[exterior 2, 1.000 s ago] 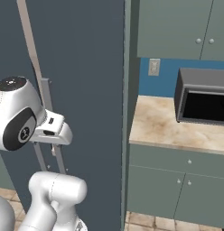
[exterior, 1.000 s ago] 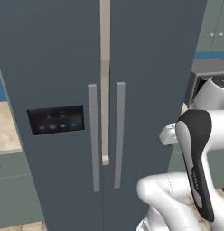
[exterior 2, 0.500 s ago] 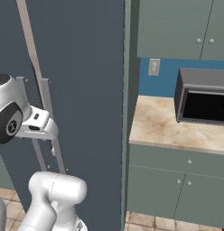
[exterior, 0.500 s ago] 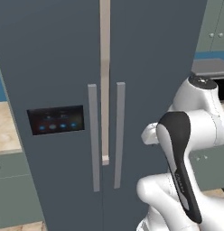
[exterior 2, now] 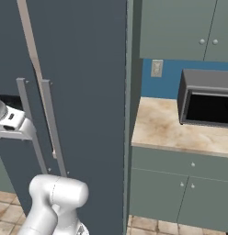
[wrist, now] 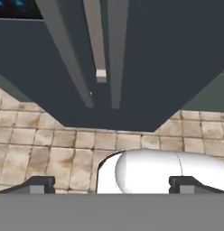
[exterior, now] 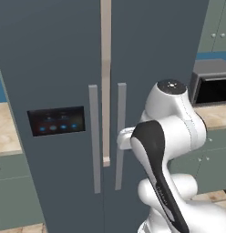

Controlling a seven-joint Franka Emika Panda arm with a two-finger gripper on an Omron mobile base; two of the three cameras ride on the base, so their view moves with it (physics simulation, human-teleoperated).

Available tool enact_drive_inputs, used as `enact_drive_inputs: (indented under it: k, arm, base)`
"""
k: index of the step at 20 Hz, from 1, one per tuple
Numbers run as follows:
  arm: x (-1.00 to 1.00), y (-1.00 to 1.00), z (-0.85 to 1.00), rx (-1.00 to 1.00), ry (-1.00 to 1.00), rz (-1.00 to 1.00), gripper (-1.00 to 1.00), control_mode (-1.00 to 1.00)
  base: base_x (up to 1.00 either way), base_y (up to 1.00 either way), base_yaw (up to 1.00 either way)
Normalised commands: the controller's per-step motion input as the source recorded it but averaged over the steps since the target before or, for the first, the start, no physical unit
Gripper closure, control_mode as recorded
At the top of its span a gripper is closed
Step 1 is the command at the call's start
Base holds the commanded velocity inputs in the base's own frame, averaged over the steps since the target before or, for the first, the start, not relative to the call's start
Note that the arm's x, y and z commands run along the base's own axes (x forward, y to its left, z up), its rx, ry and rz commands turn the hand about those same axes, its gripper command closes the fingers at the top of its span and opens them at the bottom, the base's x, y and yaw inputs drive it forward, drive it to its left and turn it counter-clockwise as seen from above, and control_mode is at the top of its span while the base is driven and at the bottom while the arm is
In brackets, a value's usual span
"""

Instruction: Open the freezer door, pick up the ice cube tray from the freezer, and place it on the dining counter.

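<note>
Here the gripper [wrist: 111, 184] hangs with its two dark finger tips [wrist: 38, 184] spread wide apart and nothing between them, pointing down and forward at a floor of beige stone tiles [wrist: 50, 144] in front of the fridge. Just ahead of it stands the freezer door [exterior: 51, 91], tall, dark slate-grey and closed, with its grey vertical bar handle [exterior: 94, 136] beside the matching handle [exterior: 119, 136] of the plain dark grey door [exterior: 156, 54] on the right. A pale strip [exterior: 105, 82] runs down the seam between the two doors and ends partway down the handles. On the freezer door, left of its handle, sits a black control panel [exterior: 56, 121] with small blue lights. The white arm [exterior: 169, 136] rises in front of the plain door. To the right of the fridge a beige marble-look countertop [exterior 2: 166, 128] carries a dark microwave [exterior 2: 206, 98], with grey-green base cabinets [exterior 2: 180, 183] under it, wall cabinets [exterior 2: 185, 27] above, and a blue wall [exterior 2: 166, 78] bearing a pale outlet plate [exterior 2: 156, 68]. Another stretch of beige counter [exterior: 5, 127] lies left of the fridge.
</note>
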Motion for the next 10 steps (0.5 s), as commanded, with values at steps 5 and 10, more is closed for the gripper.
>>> enact_drive_inputs:
  k: [5,10]
  arm:
    - [0.1,0.36,0.0,0.0,-0.08,0.0,-1.0,-1.0]
    - [0.26,0.24,0.0,0.02,-0.09,0.0,-1.0,-1.0]
  base:
    - [0.0,0.0,0.0]
    - [0.0,0.0,0.0]
